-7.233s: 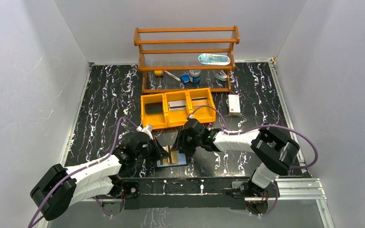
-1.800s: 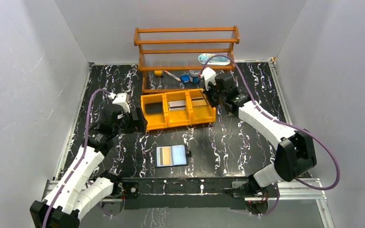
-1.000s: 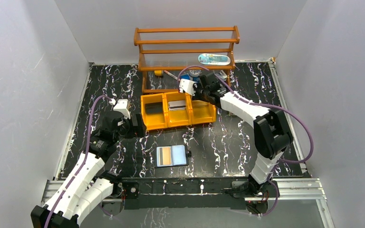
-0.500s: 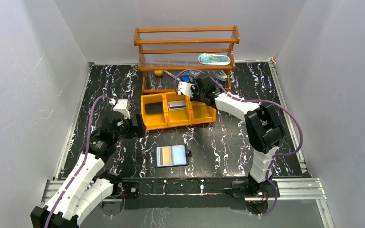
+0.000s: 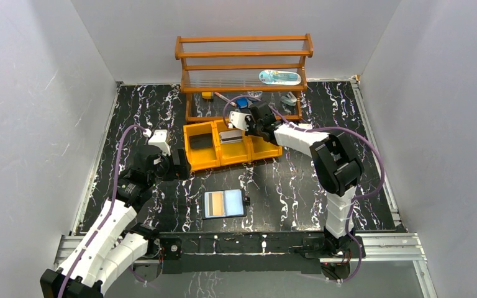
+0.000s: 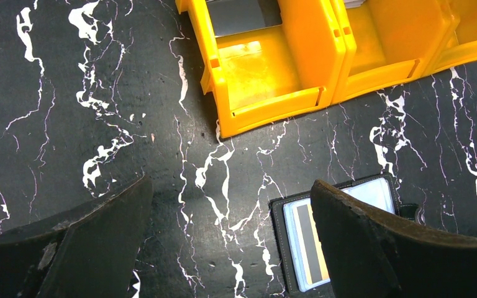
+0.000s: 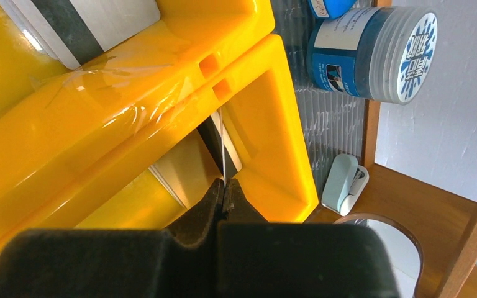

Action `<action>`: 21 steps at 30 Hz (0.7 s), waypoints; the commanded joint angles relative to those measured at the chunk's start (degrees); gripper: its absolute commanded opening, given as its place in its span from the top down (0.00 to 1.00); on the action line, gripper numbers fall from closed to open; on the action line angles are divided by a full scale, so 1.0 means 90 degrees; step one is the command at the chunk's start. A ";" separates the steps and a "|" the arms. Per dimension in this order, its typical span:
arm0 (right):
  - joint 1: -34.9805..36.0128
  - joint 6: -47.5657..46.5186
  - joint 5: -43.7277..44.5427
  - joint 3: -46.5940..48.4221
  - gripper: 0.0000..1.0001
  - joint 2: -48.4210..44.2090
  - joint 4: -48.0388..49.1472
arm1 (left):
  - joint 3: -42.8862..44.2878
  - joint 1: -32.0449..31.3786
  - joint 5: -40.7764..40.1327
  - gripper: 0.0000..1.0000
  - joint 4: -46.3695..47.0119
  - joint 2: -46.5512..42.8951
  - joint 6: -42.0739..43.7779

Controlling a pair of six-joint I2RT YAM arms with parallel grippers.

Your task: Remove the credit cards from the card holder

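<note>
Over the last half second the right arm has swung its wrist further left along the far side of the yellow three-compartment plastic bin tray (image 5: 202,161), with its elbow folded in closer. The left arm and the black folding card holder (image 5: 225,203) have not moved. The right gripper (image 7: 223,187) reaches down over the tray's right-hand compartment, pinched tight on a thin pale credit card (image 7: 222,146) seen edge-on. The left gripper (image 6: 230,186) hangs spread wide and empty above the black marbled table (image 6: 68,93), just left of the tray. The card holder lies open flat near the front edge, with a card with a tan stripe (image 6: 305,243) in one panel
</note>
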 commanded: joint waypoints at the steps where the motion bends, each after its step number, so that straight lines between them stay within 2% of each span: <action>1: 0.0041 -0.0196 0.0136 0.0124 0.99 0.0042 0.0499 | -0.0006 0.0020 -0.0111 0.02 0.0122 0.0003 0.0070; 6: 0.0034 -0.0414 -0.0009 -0.0149 0.87 -0.0043 0.0569 | -0.0011 0.0027 -0.0107 0.02 0.0122 0.0014 0.0060; 10: 0.0040 -0.0409 -0.0101 -0.0189 0.83 -0.0043 0.0525 | -0.0016 0.0028 -0.0128 0.02 0.0122 0.0019 0.0045; 16: 0.0035 -0.0323 -0.0324 -0.0251 0.64 -0.0122 0.0460 | -0.0020 0.0026 -0.0103 0.02 0.0132 0.0044 0.0038; 21: 0.0015 -0.0126 -0.0263 -0.0528 0.58 -0.0137 0.0474 | -0.0040 0.0028 -0.0055 0.02 0.0152 0.0125 0.0002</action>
